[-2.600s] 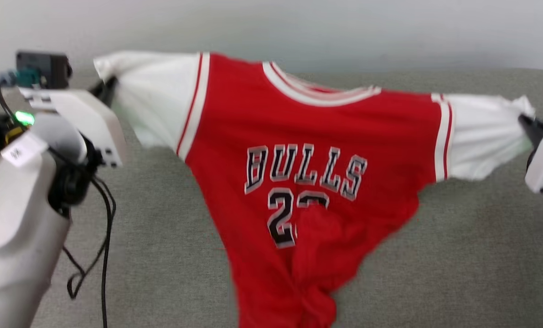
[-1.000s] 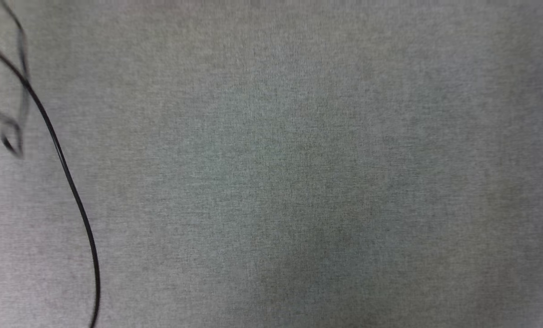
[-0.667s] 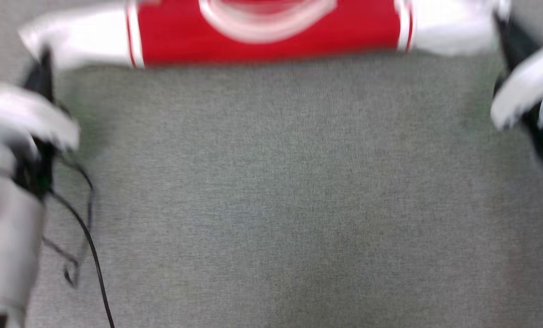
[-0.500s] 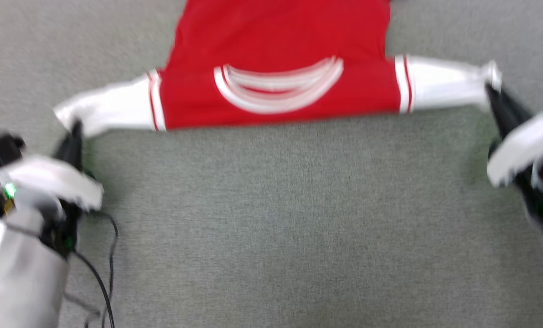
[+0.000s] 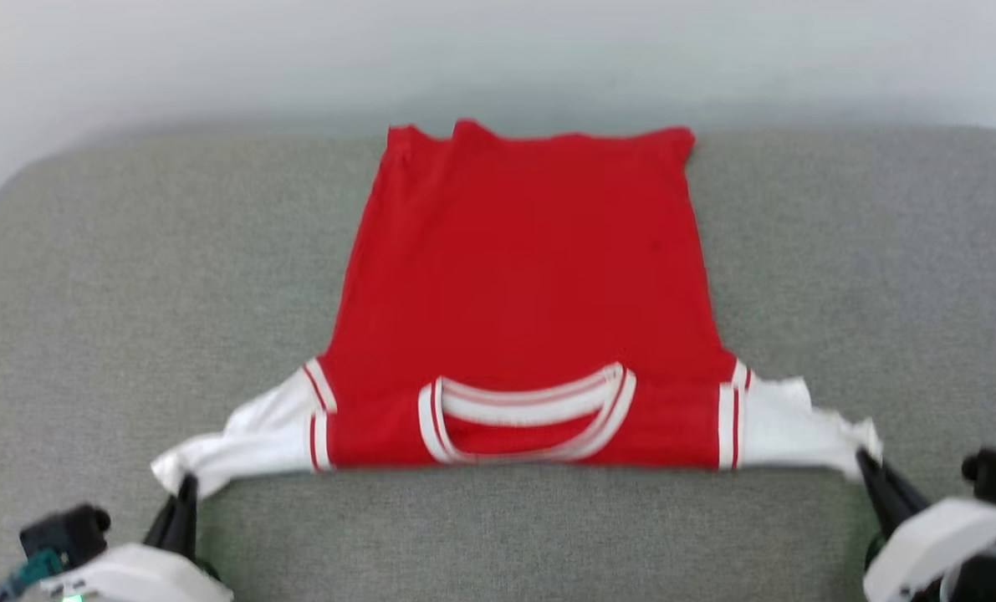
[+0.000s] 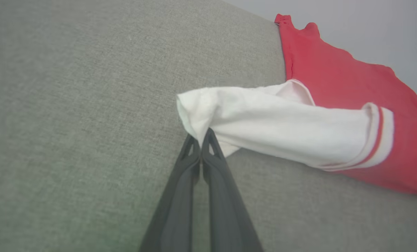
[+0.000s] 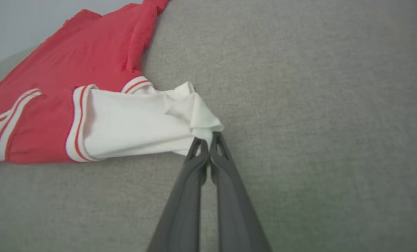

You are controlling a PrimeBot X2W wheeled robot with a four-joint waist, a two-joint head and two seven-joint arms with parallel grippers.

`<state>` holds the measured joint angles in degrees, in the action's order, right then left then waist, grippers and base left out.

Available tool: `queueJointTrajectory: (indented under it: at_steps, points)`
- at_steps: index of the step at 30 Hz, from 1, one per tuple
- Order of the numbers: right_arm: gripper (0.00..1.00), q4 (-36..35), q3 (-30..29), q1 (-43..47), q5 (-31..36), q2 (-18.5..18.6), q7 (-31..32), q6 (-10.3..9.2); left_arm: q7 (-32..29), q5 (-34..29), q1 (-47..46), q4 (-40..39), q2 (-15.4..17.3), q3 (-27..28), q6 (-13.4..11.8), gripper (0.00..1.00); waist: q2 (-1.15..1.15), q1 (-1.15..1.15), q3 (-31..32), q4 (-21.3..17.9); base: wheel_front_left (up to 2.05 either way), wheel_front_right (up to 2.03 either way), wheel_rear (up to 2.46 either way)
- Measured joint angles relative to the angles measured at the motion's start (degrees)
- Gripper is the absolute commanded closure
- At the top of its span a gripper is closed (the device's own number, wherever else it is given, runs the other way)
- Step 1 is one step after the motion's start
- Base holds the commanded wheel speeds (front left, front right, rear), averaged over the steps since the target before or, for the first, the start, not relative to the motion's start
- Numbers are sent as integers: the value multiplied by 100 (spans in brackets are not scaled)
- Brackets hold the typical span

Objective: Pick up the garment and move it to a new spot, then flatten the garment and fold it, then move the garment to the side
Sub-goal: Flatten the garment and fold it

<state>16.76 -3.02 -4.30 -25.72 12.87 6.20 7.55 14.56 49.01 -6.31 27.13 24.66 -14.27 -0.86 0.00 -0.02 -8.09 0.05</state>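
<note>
Garment: the garment (image 5: 523,284) lies spread on the cushion, plain red side up. Its striped neckline is toward the robot and its hem is at the far edge.
Sleeves: the left sleeve (image 5: 247,439) and right sleeve (image 5: 786,426) are white with red-and-white bands, drawn out to either side. Their ends seem raised slightly off the fabric, though blur leaves that unsure.
Left tool: the left gripper (image 6: 202,136) has its fingers pressed together on the left sleeve's tip.
Right tool: the right gripper (image 7: 208,139) is likewise clamped on the right sleeve's tip.
Surface: the cushion (image 5: 130,276) is grey, woven and matte, with rounded far corners.
Room: a pale plain wall (image 5: 213,50) stands behind.
Materials: soft jersey cloth, its hem lightly rumpled; smooth dark fingers.
</note>
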Motion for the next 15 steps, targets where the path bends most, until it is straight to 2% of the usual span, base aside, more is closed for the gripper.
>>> queueJointTrajectory:
  at_steps: [7, 13, 14, 15]
  points:
    - [100, -547, -499, 1107, 254, -557, 324, -1, -60, -41, 1000, -650, 8, -111, -338, 100, 0, 0, 430, 38, 0, 0, 0]
    - [100, -812, -670, 1500, 356, -800, 500, -1, -116, -87, 1319, -979, 37, -215, -420, 100, 0, 0, 532, 130, 0, 0, 0]
    - [89, -829, -669, 1526, 363, -812, 547, -1, -141, -97, 1319, -1028, 45, -241, -421, 100, 0, 1, 535, 146, 0, 0, 0]
    - [60, -846, -682, 1540, 360, -834, 563, -1, -162, -127, 1317, -1070, 51, -274, -427, 100, 0, 1, 538, 164, 0, 0, 0]
